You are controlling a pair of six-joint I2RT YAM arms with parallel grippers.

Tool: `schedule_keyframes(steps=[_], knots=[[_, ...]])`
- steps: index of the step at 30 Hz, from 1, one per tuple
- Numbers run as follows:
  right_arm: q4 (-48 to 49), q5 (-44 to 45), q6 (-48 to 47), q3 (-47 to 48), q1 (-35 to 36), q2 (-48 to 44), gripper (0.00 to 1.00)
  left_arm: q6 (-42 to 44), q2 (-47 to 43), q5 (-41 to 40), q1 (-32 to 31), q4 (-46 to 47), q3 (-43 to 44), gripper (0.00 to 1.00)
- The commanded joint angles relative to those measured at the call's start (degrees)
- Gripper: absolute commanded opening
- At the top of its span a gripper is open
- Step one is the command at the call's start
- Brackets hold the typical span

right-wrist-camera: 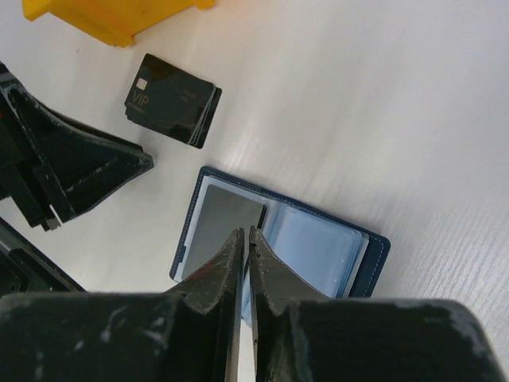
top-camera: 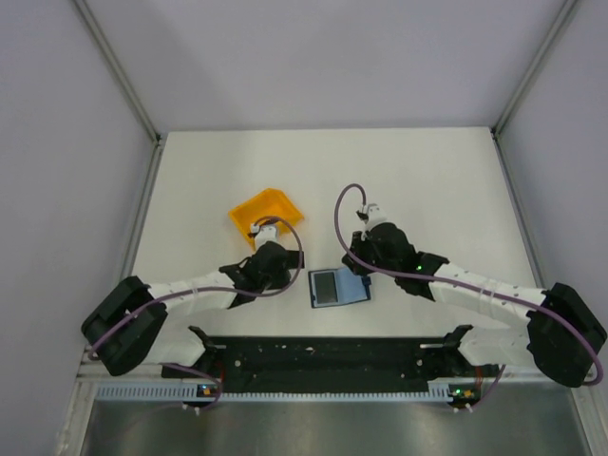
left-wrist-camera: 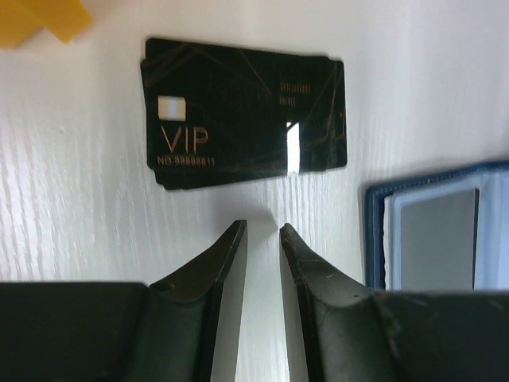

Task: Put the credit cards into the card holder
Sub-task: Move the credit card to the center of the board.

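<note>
A small stack of black credit cards [left-wrist-camera: 242,111] [right-wrist-camera: 171,99], the top one marked VIP, lies flat on the white table. My left gripper [left-wrist-camera: 262,231] [top-camera: 258,268] hovers just short of the stack's near edge, open with a narrow gap and nothing between its fingers. The navy card holder [right-wrist-camera: 374,255] [top-camera: 359,287] [left-wrist-camera: 374,239] lies open to the right of the cards, showing light blue sleeves. A dark grey card-sized rectangle [right-wrist-camera: 223,227] sits in its left pocket. My right gripper [right-wrist-camera: 244,232] [top-camera: 366,256] hangs over that pocket's edge, jaws all but together and holding nothing.
An orange plastic bin [top-camera: 266,214] [right-wrist-camera: 111,16] [left-wrist-camera: 48,20] stands just beyond the cards, close to the left gripper. In the right wrist view the left gripper's fingers [right-wrist-camera: 87,171] show at the left, beside the card holder. Grey walls bound the table.
</note>
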Motion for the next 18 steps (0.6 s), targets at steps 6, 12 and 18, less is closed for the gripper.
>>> schedule_keyframes(steps=[6,12,18], knots=[[3.1,-0.6,1.4,-0.1,0.4,-0.9,0.20,0.2,-8.5,-6.0,-4.7,-21.0,6.1,0.33],[4.1,-5.5,3.0,3.3,0.4,3.7,0.41,3.2,-11.3,-10.8,-2.3,-24.4,11.9,0.45],[2.9,-8.2,3.6,12.4,0.6,15.7,0.57,3.5,-15.6,-6.6,5.0,-21.6,9.0,0.47]])
